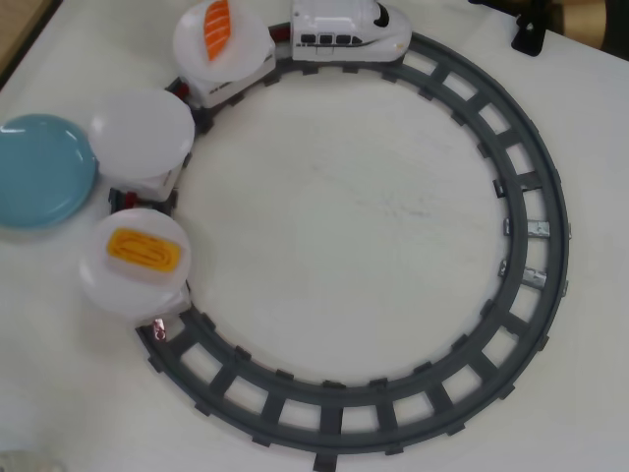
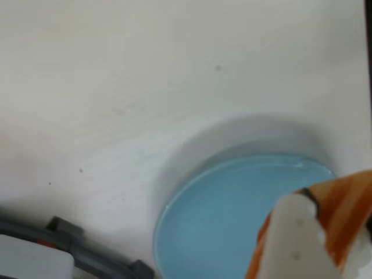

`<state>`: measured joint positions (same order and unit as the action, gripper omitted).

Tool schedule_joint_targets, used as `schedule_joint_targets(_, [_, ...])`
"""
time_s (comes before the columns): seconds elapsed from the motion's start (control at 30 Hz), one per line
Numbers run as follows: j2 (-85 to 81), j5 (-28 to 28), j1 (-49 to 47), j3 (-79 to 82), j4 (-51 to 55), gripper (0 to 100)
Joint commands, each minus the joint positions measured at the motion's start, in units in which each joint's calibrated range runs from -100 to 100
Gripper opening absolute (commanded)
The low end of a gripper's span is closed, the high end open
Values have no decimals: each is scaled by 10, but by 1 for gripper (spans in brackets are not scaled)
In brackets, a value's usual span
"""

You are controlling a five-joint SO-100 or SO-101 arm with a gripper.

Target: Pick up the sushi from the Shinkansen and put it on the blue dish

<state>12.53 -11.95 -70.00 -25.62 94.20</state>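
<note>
Pale orange with light stripes, the sushi (image 2: 349, 200) sits at the lower right of the wrist view, seemingly clamped against the white fingers (image 2: 296, 235) and poised over the blue dish (image 2: 221, 221). The arm is almost out of sight in the overhead view.

To do well: centre over the dish, go low, then part the fingers gently so the piece doesn't roll off the glossy rim.

Count: one Shinkansen (image 1: 349, 28), one grey track (image 1: 536, 167), three white plates (image 1: 142, 133), one brighter orange piece (image 1: 216, 29), one yellow egg piece (image 1: 142, 248), one blue dish on the worktop (image 1: 344, 206).
</note>
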Motion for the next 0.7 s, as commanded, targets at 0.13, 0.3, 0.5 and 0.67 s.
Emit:
schedule_joint_targets(0.13, [96,-5,22,-60,-13,3])
schedule_joint_targets(0.3, [176,-16,50,-151,-3,3])
schedule_joint_targets(0.5, [239,-64,72,-214,44,3])
schedule_joint_targets(0.67, [267,-82,71,-213,44,3])
